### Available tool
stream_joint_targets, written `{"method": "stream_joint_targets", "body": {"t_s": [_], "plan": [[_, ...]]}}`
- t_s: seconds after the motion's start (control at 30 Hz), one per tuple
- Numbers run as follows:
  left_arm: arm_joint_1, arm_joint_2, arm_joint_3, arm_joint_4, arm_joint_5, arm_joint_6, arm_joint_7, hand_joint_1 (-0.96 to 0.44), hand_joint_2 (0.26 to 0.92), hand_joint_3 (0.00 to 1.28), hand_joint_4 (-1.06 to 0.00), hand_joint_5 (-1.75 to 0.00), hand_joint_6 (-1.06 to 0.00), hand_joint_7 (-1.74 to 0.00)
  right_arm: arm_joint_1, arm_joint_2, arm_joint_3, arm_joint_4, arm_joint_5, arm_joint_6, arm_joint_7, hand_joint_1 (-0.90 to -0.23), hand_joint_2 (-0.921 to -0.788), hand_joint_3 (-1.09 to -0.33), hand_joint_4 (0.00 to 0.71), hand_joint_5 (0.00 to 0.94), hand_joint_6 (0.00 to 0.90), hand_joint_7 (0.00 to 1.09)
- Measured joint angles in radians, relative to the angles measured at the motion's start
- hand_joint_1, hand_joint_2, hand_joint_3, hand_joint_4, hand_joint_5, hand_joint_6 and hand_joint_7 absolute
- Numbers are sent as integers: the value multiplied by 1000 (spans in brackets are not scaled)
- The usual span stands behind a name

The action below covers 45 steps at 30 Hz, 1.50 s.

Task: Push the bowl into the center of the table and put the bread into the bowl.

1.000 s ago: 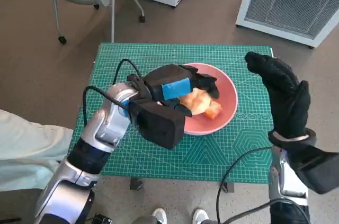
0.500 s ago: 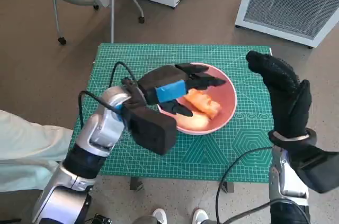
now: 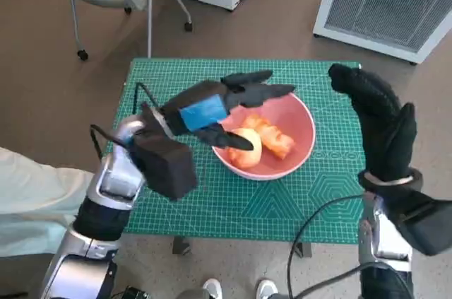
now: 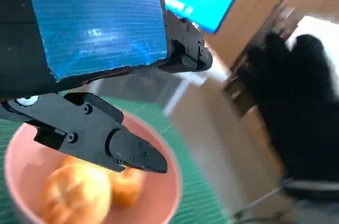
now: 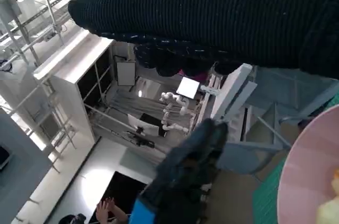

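Left robot hand point(image 3: 219, 104) has lifted off the bread point(image 3: 258, 143) since a second ago, fingers now apart, holding nothing, hovering over the far-left rim of the bowl point(image 3: 300, 126). Right robot hand point(image 3: 378, 126) unchanged: raised upright beside the bowl's right side, fingers apart, holding nothing. Bread sits in the pink bowl, bowl roughly mid-counter point(image 3: 162, 73), so I'd judge the task essentially done. No readable writing; counter mat grid markings too small.
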Motion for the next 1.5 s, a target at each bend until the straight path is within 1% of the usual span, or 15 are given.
{"method": "stream_joint_targets", "body": {"t_s": [0.23, 0.27, 0.3, 0.37, 0.47, 0.5, 0.57, 0.7, 0.8, 0.9, 1.03, 1.17, 1.33, 1.5], "plan": [[2, -25, 77, 79, -121, -98, 4, -384, 915, 3, -129, -1, -279, 0, -16, -1, -3, -7, 0, 17, -4, -614, -921, -763, 267, 11, -1, 546], [2, -28, 82, 87, -130, -107, 5, -406, 916, 34, -135, -4, -280, -1, -18, -1, -3, -8, 0, 18, -5, -615, -921, -759, 268, 11, 0, 547], [2, -37, 90, 99, -141, -121, 6, -447, 918, 101, -149, -10, -283, -3, -21, -1, -3, -9, 0, 21, -6, -617, -921, -752, 270, 12, 2, 548], [7, -67, 124, 128, -189, -154, 20, -494, 920, 187, -166, -16, -284, -3, -32, 0, -2, -13, 0, 31, -9, -621, -921, -741, 272, 12, 5, 551], [17, -122, 171, 163, -257, -201, 57, -526, 921, 261, -175, -18, -273, -2, -58, 0, -1, -25, 0, 45, -14, -625, -921, -725, 273, 11, 10, 556], [18, -135, 180, 171, -267, -212, 65, -531, 921, 294, -162, -15, -253, -2, -65, 0, 0, -28, 0, 48, -15, -627, -921, -721, 273, 11, 12, 558], [23, -161, 199, 187, -290, -236, 85, -546, 921, 322, -169, -25, -248, -27, -82, 1, 2, -33, -1, 56, -16, -629, -921, -716, 271, 9, 15, 563], [40, -201, 225, 197, -301, -269, 128, -594, 921, 368, -177, -28, -246, -45, -95, 1, 4, -36, -2, 62, -17, -631, -921, -715, 269, 7, 16, 569], [58, -226, 237, 198, -302, -284, 160, -630, 921, 390, -180, -27, -242, -48, -100, 0, 5, -34, -4, 62, -17, -631, -921, -714, 267, 6, 18, 573], [73, -238, 239, 198, -301, -291, 175, -671, 921, 422, -182, -23, -237, -51, -108, 0, 5, -25, -9, 62, -17, -630, -921, -712, 266, 5, 18, 578], [95, -236, 239, 195, -299, -299, 173, -680, 921, 438, -176, -16, -235, -53, -122, -2, 5, -10, -23, 60, -17, -629, -921, -713, 266, 4, 15, 581], [103, -228, 238, 190, -299, -299, 160, -680, 921, 445, -168, -11, -234, -55, -126, -2, 6, 3, -39, 57, -20, -628, -921, -715, 265, 4, 10, 583], [107, -220, 239, 183, -299, -299, 153, -681, 921, 446, -163, -7, -232, -57, -129, -2, 7, 9, -42, 52, -21, -627, -921, -716, 264, 3, 7, 585], [116, -213, 241, 181, -299, -306, 153, -685, 921, 443, -153, -1, -230, -58, -144, -2, 10, 19, -44, 53, -21, -626, -921, -720, 261, 1, 2, 587]]}}
